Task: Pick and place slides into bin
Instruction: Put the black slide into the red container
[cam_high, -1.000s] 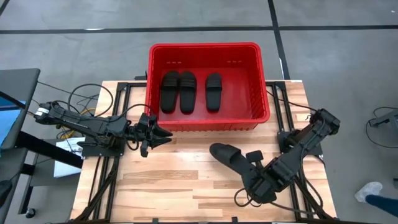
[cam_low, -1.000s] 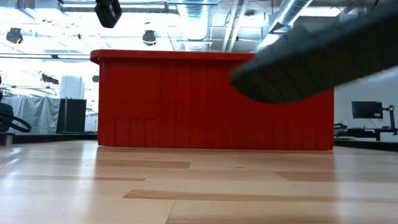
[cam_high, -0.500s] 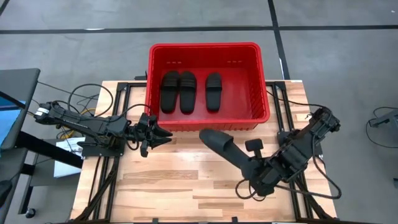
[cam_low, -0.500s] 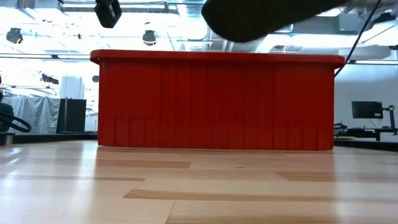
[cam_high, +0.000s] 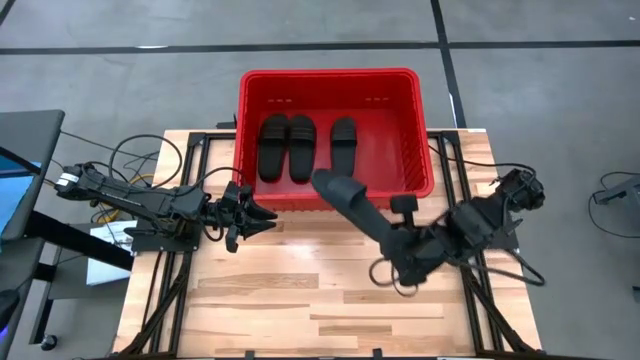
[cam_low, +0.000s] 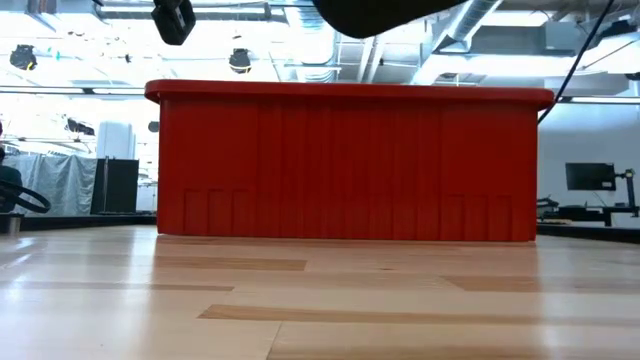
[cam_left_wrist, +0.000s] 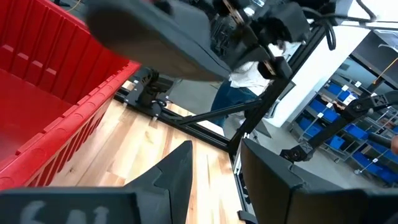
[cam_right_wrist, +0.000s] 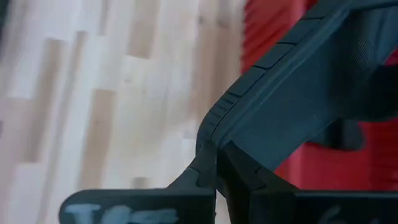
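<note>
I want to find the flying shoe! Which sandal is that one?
Find the big red bin at the table's back. Three black slides lie flat inside it. The fourth slide hangs over the bin's front rim, pinched in the right gripper: the only one in the air.

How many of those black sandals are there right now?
4: three slides lie inside the red bin; one is held by the right gripper over the bin's near rim.

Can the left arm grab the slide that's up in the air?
Probably not: the right pincer is already shut on that slide over the bin's front rim. The left pincer waits open off to the side.
</note>
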